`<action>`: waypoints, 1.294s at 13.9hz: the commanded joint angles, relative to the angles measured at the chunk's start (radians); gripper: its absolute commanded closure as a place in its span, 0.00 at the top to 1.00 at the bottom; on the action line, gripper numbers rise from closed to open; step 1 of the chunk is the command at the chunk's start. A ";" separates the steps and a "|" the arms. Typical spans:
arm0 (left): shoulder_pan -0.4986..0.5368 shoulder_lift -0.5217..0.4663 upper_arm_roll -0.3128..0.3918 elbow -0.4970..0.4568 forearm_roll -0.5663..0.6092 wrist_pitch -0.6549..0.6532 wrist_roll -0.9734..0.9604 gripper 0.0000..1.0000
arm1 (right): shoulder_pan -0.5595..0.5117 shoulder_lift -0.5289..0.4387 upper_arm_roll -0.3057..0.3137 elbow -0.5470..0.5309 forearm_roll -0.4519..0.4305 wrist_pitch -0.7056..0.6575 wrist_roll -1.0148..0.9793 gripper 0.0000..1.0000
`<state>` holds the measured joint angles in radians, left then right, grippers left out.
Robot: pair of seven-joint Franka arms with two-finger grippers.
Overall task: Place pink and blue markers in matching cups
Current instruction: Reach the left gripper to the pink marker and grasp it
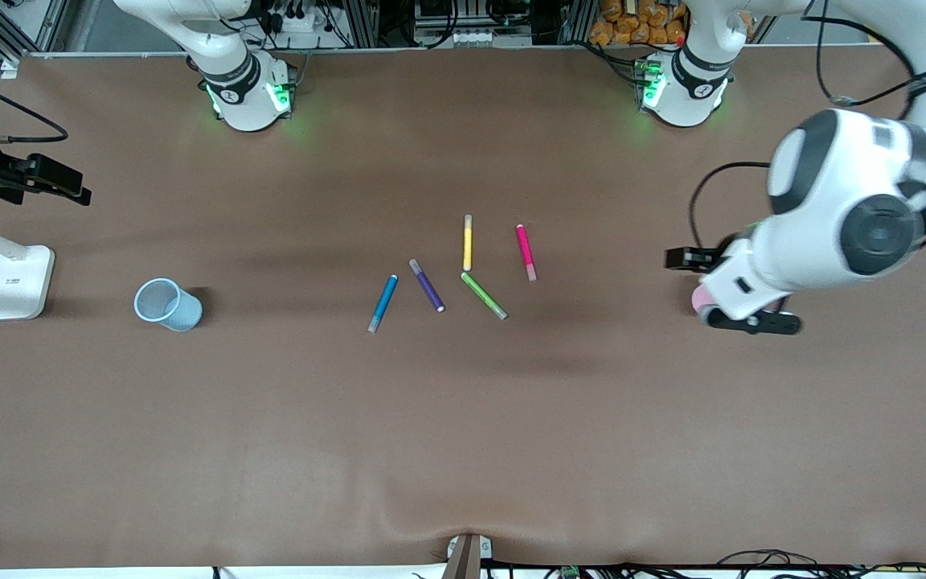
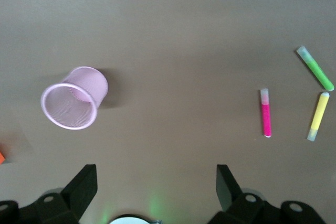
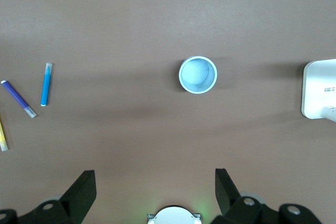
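Five markers lie loose mid-table, none touching. Nearest the front camera: blue marker [image 1: 383, 303], greyish end toward the camera. Beside it, toward the left arm's end, purple marker [image 1: 427, 285], then green marker [image 1: 484, 295]. Farther from the camera: yellow marker [image 1: 468, 243] and pink marker [image 1: 526, 252], pale end nearer the camera.

Blue cup [image 1: 167, 305] stands upright, well apart from the markers, toward the right arm's end of the table. A white stand [image 1: 17, 281] sits just past it, at that end.

Pink cup [image 2: 75, 98] stands upright near the left arm's end; in the front view only a sliver shows under the left wrist.

Nothing lies between markers and cups.

Left gripper [image 2: 156, 184] hangs over bare table between the pink cup and pink marker, fingers spread wide, empty.

Right gripper [image 3: 156, 187] hangs above the blue cup's area, fingers spread wide, empty.
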<state>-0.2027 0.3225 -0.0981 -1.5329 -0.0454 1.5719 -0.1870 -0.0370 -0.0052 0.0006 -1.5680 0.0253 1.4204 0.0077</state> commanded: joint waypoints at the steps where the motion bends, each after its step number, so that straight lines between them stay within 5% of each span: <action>1: -0.050 0.000 0.005 -0.059 -0.011 0.062 -0.067 1.00 | 0.003 0.001 -0.001 0.003 0.008 -0.008 0.009 1.00; 8: -0.099 0.018 -0.005 -0.285 -0.106 0.357 -0.178 1.00 | 0.002 0.001 -0.001 0.003 0.008 -0.006 0.009 1.00; 18: -0.308 0.148 -0.003 -0.418 -0.103 0.695 -0.446 1.00 | 0.002 0.002 -0.001 0.003 0.008 -0.004 0.009 1.00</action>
<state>-0.4696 0.4440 -0.1078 -1.9222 -0.1411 2.1850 -0.5871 -0.0369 -0.0039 0.0007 -1.5680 0.0253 1.4204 0.0077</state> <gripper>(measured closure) 0.000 0.000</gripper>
